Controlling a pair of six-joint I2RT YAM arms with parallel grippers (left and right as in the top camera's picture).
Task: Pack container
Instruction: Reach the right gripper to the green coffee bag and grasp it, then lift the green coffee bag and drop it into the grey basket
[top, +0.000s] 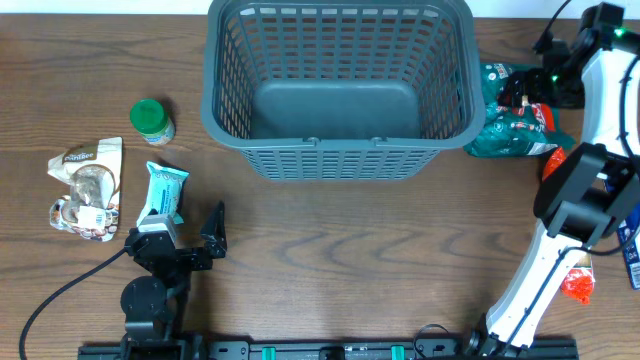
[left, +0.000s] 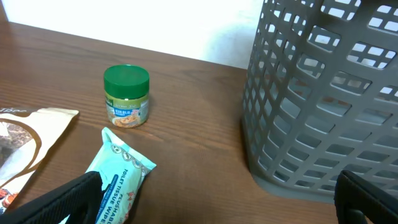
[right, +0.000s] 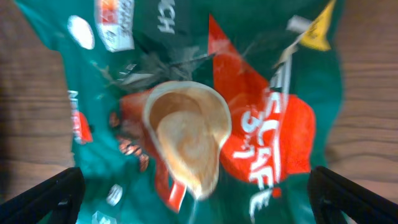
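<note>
The right end effector (right: 199, 194) hangs with its fingers spread wide and nothing between them, straight above a crinkled green and red foil coffee packet (right: 273, 143) printed with a cup. That packet lies flat on the brown wood-grain worktop (top: 380, 250), just to the right of the large dark grey plastic basket with slotted lattice sides, the container (top: 340, 142), which sits empty at the far middle.

To take the packet cleanly, I would come down square and close across a puffed or creased part of the foil, since flat film is likely to slip out of the fingers. Lift high enough to clear the thick rim beside it, then let go over the solid bottom.

The left end effector (left: 217, 200) is equally wide and empty, tilted nearly sideways above the near end of a teal plastic wipes packet (left: 121, 177), with a small green-lidded jar (left: 127, 96) beyond it.
</note>
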